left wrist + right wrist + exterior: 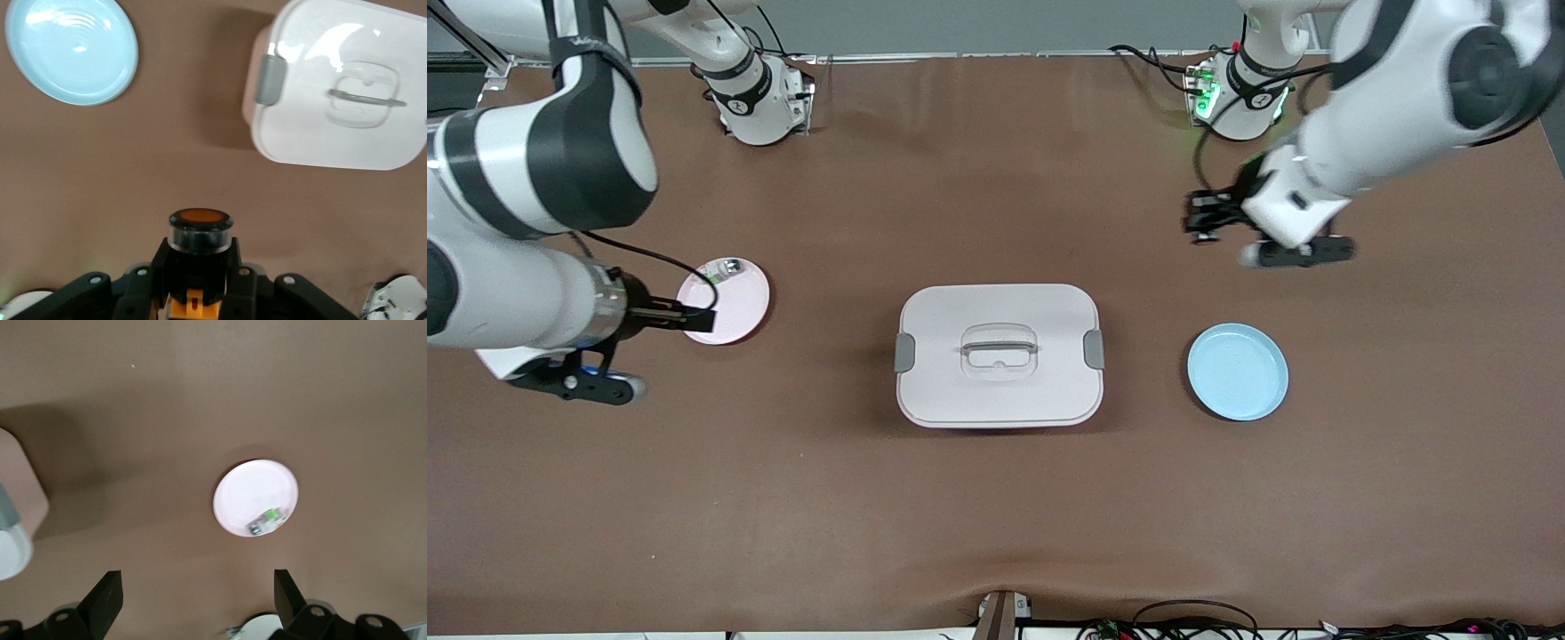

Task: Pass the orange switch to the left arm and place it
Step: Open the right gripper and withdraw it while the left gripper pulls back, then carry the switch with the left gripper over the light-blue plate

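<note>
The orange switch, a black push-button with a round orange cap, stands upright between the fingers of my left gripper, which is shut on it. That gripper hangs over bare table toward the left arm's end, apart from the box. The white box with grey side latches sits mid-table and shows in the left wrist view too. My right gripper is open and holds nothing, over the edge of the pink plate. In its wrist view the right gripper has wide-apart fingers over brown table.
A blue plate lies between the box and the left arm's end, and appears as well. On the pink plate rests a small green-and-silver component. Cables run along the table edge nearest the front camera.
</note>
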